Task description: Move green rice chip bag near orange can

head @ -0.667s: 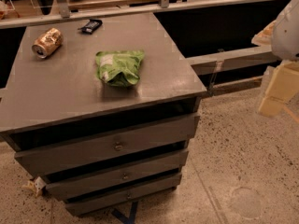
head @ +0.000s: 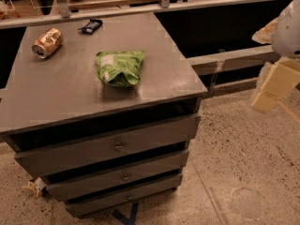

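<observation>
The green rice chip bag (head: 120, 68) lies wrinkled on the grey cabinet top (head: 70, 93), near its middle. The orange can (head: 47, 43) lies on its side at the far left of the top, silver end toward me, well apart from the bag. My gripper (head: 268, 93) hangs at the right edge of the view, off the cabinet and over the floor, far to the right of the bag. It holds nothing that I can see.
A small black wrapper bar (head: 91, 26) lies at the back of the top, right of the can. The cabinet has three drawers (head: 117, 146) in front. A railing (head: 161, 6) runs behind. Speckled floor (head: 243, 172) lies to the right.
</observation>
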### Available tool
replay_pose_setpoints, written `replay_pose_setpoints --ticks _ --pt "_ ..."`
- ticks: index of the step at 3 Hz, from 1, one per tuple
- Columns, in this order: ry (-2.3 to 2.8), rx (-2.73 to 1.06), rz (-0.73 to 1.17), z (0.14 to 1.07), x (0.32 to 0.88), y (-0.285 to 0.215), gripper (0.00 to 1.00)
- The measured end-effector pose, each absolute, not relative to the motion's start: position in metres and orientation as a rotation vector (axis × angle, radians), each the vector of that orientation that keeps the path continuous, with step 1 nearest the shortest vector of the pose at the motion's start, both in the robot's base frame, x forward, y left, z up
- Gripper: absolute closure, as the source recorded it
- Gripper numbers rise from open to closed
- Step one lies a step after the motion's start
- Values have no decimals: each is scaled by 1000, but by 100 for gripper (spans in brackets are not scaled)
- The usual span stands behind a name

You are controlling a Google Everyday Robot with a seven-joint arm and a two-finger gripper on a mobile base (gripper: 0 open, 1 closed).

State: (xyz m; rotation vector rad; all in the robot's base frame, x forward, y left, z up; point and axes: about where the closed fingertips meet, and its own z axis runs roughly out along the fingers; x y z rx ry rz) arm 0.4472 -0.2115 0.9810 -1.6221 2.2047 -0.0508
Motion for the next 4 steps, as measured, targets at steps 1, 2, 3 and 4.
replay_pose_setpoints --ticks 1,2,3,4 --pt "2143 -1440 65 986 473 -206 0" --pt "2030 -1312 162 992 504 -195 0" --pt "1895 -1255 240 1000 531 -169 0" --pt "1801 -1236 286 1001 554 -137 0"
